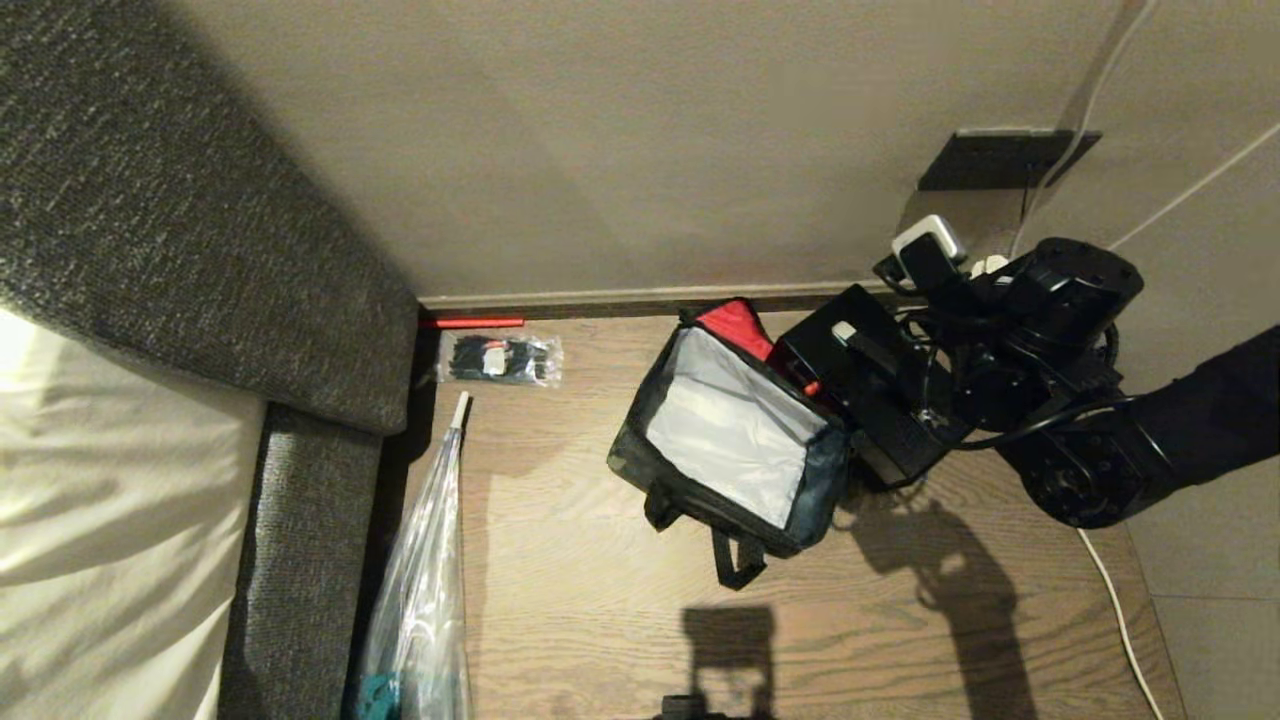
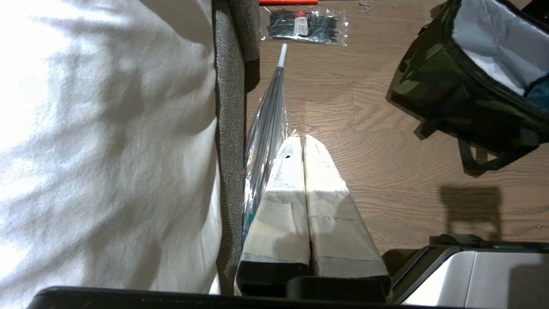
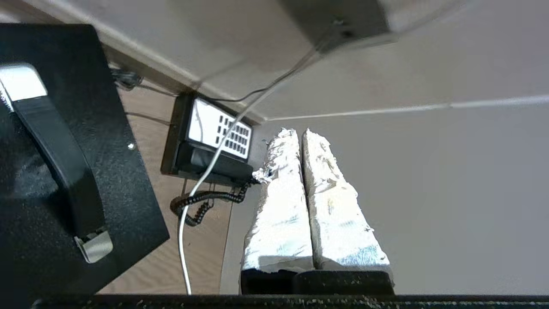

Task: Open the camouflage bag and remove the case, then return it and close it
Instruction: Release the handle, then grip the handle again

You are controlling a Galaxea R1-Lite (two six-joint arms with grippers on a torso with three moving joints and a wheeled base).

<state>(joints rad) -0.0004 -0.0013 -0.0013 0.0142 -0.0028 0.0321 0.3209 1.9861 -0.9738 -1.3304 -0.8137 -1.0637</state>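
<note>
I note the camouflage bag (image 1: 735, 440) lying open on the floor, the case (image 1: 868, 395) just outside its right rim, beside my right tool (image 3: 301, 137), which is pressed together and empty; the left tool (image 2: 302, 143), likewise closed, is parked farther off.

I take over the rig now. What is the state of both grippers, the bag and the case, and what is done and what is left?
Left gripper: shut, empty, parked beside the sofa.
Right gripper: shut, empty, just right of the case.
Bag: on the floor, open, red lid lining up, inside looks empty.
Case: out, standing against the bag's right side.
Done: bag opened, case removed.
Left: put the case back, close the bag.
</note>
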